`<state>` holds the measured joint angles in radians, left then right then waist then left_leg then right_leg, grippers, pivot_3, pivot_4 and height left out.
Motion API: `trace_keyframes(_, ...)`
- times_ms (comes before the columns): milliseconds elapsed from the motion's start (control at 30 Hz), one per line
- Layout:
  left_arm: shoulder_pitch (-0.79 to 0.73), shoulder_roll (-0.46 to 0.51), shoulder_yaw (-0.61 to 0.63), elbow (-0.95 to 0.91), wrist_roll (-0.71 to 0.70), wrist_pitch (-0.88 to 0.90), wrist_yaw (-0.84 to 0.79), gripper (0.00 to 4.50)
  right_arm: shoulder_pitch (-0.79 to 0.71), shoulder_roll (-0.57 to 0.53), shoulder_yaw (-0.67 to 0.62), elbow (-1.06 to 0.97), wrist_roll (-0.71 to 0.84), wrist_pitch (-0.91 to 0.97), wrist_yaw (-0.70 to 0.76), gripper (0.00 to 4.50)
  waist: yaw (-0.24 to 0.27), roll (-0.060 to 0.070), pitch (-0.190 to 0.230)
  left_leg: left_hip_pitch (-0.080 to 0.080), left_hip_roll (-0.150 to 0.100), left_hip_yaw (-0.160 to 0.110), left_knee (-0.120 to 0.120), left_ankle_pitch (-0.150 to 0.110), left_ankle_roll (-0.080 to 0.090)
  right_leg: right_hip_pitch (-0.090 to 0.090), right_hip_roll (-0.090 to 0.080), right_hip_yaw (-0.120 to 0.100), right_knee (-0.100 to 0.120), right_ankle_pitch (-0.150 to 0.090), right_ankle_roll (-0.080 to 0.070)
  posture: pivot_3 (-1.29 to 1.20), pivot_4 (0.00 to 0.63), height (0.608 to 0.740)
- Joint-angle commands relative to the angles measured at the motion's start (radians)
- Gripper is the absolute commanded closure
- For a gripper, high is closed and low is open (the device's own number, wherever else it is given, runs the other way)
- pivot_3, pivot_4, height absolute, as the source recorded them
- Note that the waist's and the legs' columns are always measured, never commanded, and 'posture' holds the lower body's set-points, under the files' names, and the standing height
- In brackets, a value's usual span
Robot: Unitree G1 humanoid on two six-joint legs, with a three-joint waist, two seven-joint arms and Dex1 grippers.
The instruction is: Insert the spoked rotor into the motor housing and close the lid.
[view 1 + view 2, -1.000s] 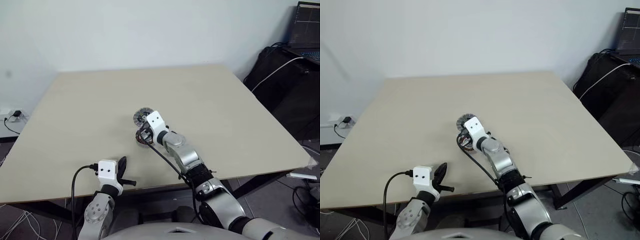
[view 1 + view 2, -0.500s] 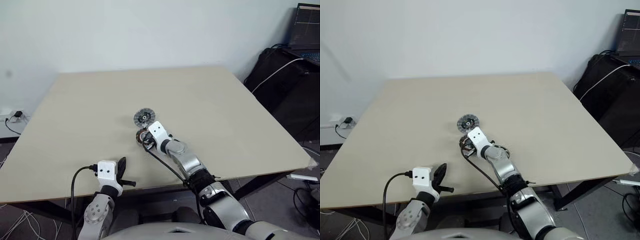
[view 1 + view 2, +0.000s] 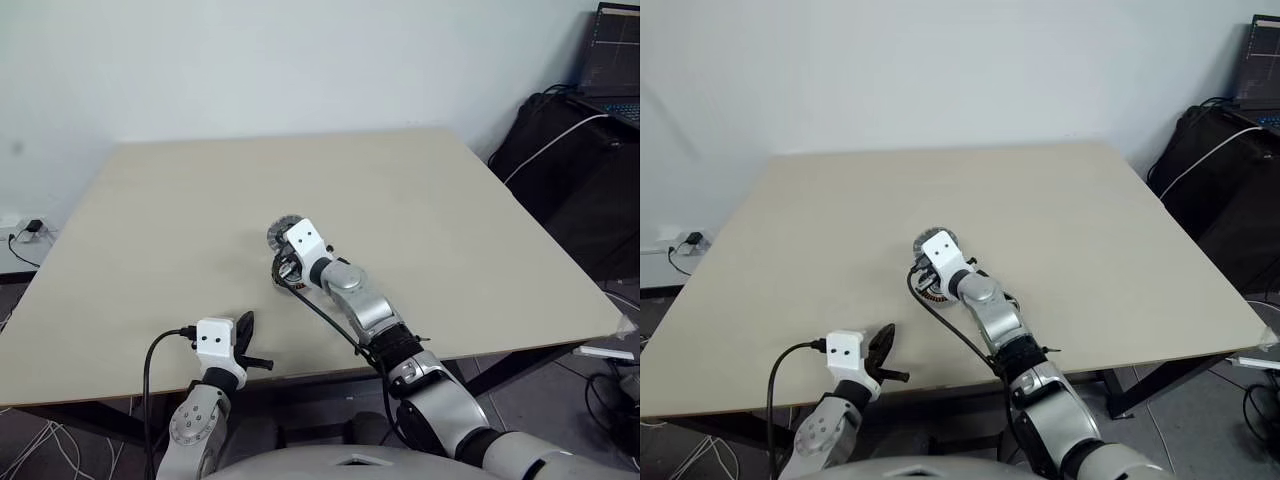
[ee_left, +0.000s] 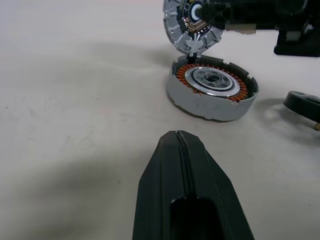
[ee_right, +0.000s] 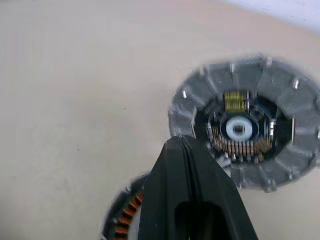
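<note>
Black jaws closed on both arms: right gripper [image 5: 181,145] angled down over the motor housing [image 4: 212,93], left gripper [image 4: 178,137] level.

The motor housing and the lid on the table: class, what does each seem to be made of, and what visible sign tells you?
Motor housing: apparently matte grey metal, from its dull, even wall; the copper-brown ring inside looks like wound wire coils around a shinier pale metal centre.
Lid: seemingly clear greyish plastic with a glossy finish, judging by its see-through ribbed segments; its dark centre holds small copper-coloured parts.
</note>
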<state>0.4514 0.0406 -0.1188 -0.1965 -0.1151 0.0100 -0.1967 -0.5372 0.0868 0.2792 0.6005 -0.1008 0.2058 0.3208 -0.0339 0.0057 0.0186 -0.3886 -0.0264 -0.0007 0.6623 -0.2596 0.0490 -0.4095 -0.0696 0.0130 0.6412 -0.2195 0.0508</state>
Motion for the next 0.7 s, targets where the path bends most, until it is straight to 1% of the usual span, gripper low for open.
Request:
trace_keyframes(33, -0.002, -0.006, 0.0, -0.012, -0.002, -0.021, 0.006, 4.5, -0.017, -0.028, -0.002, 0.107, -0.035, 0.002, -0.03, 4.48, 0.0, 0.0, 0.0, 0.0, 0.0, 0.0, 0.0, 0.0, 0.0, 0.0, 0.0, 0.0, 0.0, 0.0, 0.0, 0.0, 0.0, 0.74)
trace_keyframes(100, 0.002, -0.007, 0.001, -0.013, -0.002, -0.022, 0.007, 4.5, -0.008, -0.054, 0.008, 0.155, -0.057, 0.025, -0.035, 4.48, -0.002, 0.002, 0.0, 0.0, 0.0, 0.0, 0.0, 0.0, 0.0, 0.0, -0.001, 0.0, 0.0, 0.0, 0.0, 0.0, 0.0, 0.74)
trace_keyframes(167, 0.005, -0.006, 0.002, -0.015, -0.004, -0.023, 0.007, 4.5, 0.01, -0.072, 0.006, 0.155, -0.058, 0.054, -0.024, 4.48, -0.001, 0.001, -0.002, 0.001, 0.0, 0.0, 0.0, 0.0, 0.0, 0.001, -0.001, 0.0, 0.0, 0.0, 0.0, 0.0, 0.0, 0.74)
trace_keyframes(300, 0.003, -0.005, 0.001, -0.01, -0.007, -0.02, 0.002, 4.5, 0.042, -0.081, -0.003, 0.067, -0.038, 0.062, 0.0, 4.48, -0.001, 0.001, -0.002, 0.005, 0.0, 0.0, 0.0, -0.001, -0.002, 0.005, -0.004, 0.0, 0.0, -0.004, 0.005, 0.0, 0.0, 0.74)
trace_keyframes(533, -0.017, 0.001, -0.006, -0.002, -0.004, -0.012, -0.006, 4.5, 0.05, -0.064, 0.015, -0.084, -0.028, 0.046, 0.037, 4.48, -0.002, 0.002, 0.004, 0.007, 0.0, -0.001, 0.0, -0.001, -0.002, 0.007, -0.005, -0.001, 0.001, -0.004, 0.005, 0.0, 0.0, 0.74)
trace_keyframes(600, -0.018, 0.003, -0.007, -0.002, -0.004, -0.011, -0.006, 4.5, 0.039, -0.071, 0.035, -0.118, -0.043, 0.082, 0.055, 4.48, -0.002, 0.001, 0.004, 0.004, 0.0, 0.0, 0.0, -0.001, -0.002, 0.003, -0.004, 0.0, 0.001, -0.003, 0.005, 0.0, 0.0, 0.74)
trace_keyframes(667, -0.019, 0.003, -0.008, 0.0, -0.004, -0.012, -0.006, 4.5, 0.029, -0.065, 0.032, -0.143, -0.041, 0.141, 0.051, 4.48, -0.001, 0.001, 0.004, 0.002, 0.0, 0.0, 0.0, 0.001, 0.002, 0.001, 0.0, 0.0, 0.001, -0.003, 0.003, 0.0, 0.0, 0.74)
trace_keyframes(700, -0.018, 0.002, -0.009, 0.0, -0.004, -0.013, -0.005, 4.5, 0.023, -0.062, 0.034, -0.157, -0.039, 0.171, 0.056, 4.31, 0.0, 0.001, 0.004, 0.001, 0.0, 0.0, 0.0, 0.001, 0.002, 0.001, 0.0, 0.0, 0.001, -0.001, 0.001, 0.0, 0.0, 0.74)
